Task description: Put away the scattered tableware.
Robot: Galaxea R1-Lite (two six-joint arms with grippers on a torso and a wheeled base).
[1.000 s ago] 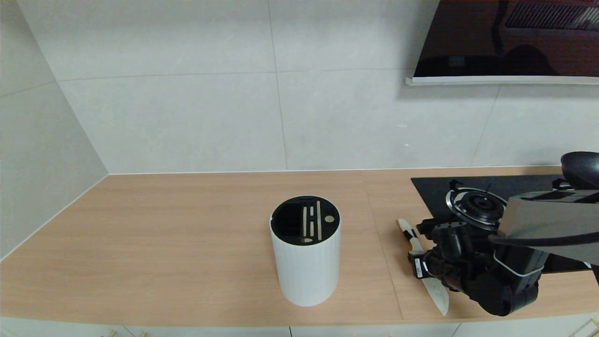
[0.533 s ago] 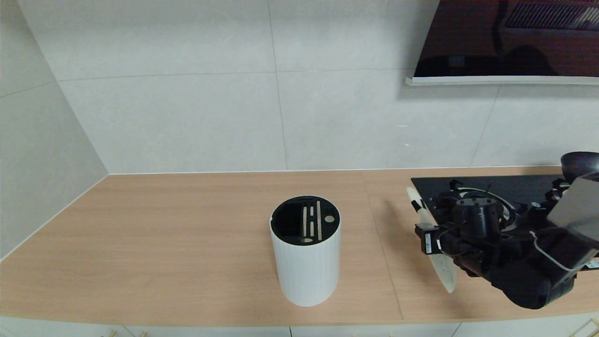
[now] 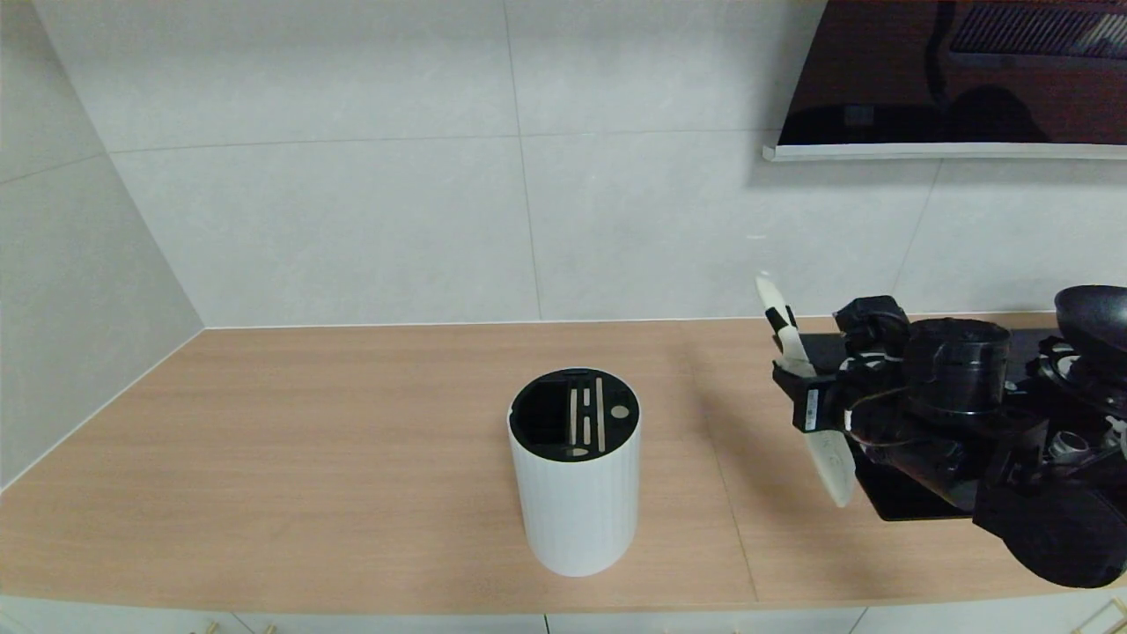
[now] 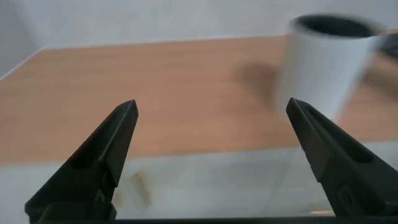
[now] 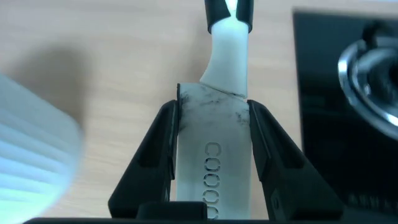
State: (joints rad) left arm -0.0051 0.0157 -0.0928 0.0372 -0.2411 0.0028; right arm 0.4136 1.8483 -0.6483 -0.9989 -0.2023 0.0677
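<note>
Right gripper [image 3: 814, 407] was clamped on the knife [image 3: 830, 460], its fingers [image 5: 163, 146] pressed to both long edges of the blade just below the handle. Jaw gap was only blade width. Left gripper [image 4: 211, 130] was spread wide with nothing between its fingers [image 4: 112, 149], sitting low off the counter's near edge.

The knife [image 5: 214, 149] had a white blade with dark smudges near the grip point, and a pale handle with a black band. It was held off the counter [image 3: 352, 440] and tilted, handle end up toward the wall, tip down toward the near edge.

The holder [image 3: 577, 480], a white cylinder with a black slotted top, stood upright mid-counter to the knife's left, well apart from it. It also showed beyond the left gripper [image 4: 323, 62]. Black hob [image 3: 889, 504] with its burner [image 5: 373, 68] lay right under the right arm. A dark pot [image 3: 1092, 313] sat at the far right.
</note>
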